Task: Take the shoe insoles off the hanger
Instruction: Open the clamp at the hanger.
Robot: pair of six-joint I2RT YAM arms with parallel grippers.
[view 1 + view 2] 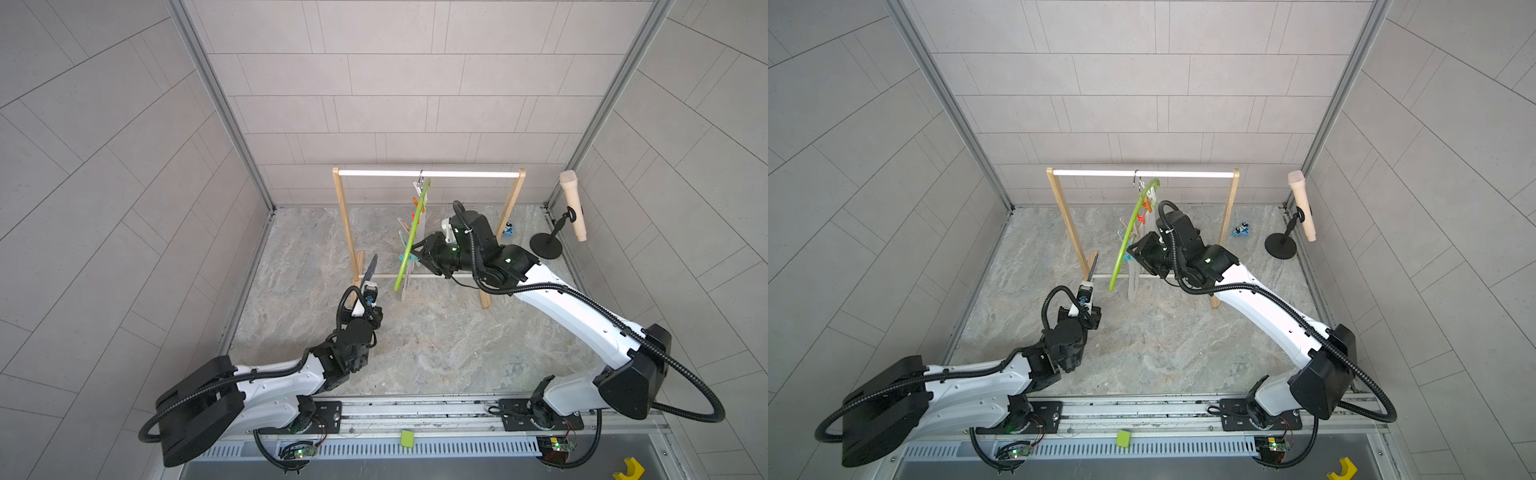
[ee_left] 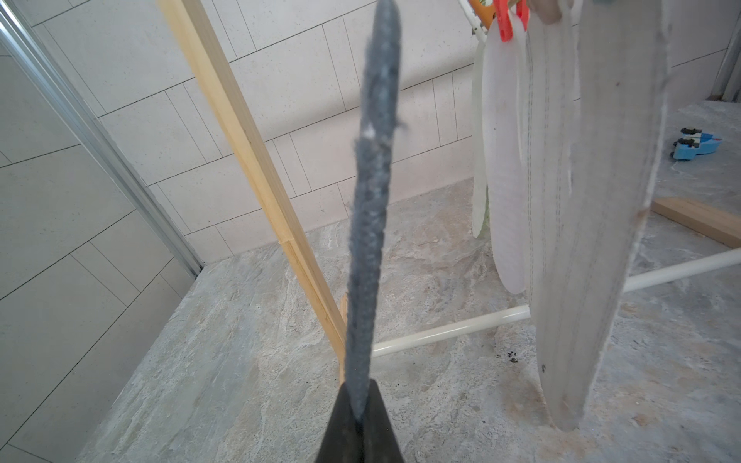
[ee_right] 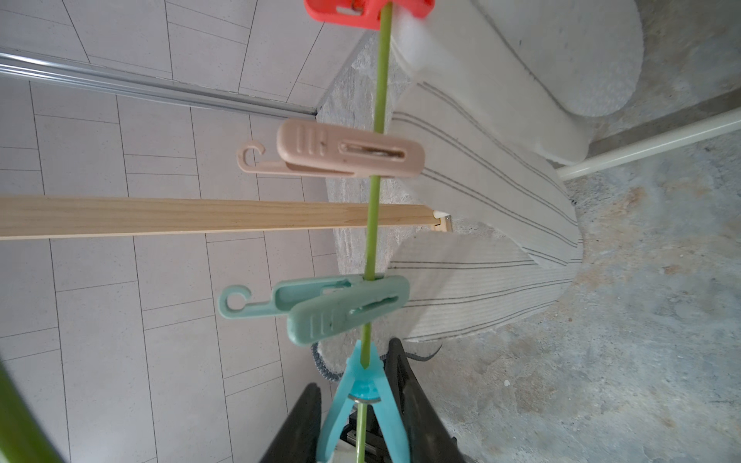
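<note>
Marbled worktop [image 2: 240, 320]: my left hand [image 2: 361, 405] clamps the blue-grey insole [image 2: 371, 200], mid-frame; right hand [image 3: 355, 373] straddles turquoise clothespin [image 3: 335, 417], grip unclear; I should draw the insole straight clear.

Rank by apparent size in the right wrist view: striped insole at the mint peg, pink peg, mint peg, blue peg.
1. striped insole
2. pink peg and mint peg: look alike, not ranked
3. blue peg: smallest as shown, but cropped and nearest the camera; unsure

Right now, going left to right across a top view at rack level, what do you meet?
Rack's left post → blue-grey insole in the left tool → green hanger → rack's right post → microphone.
</note>
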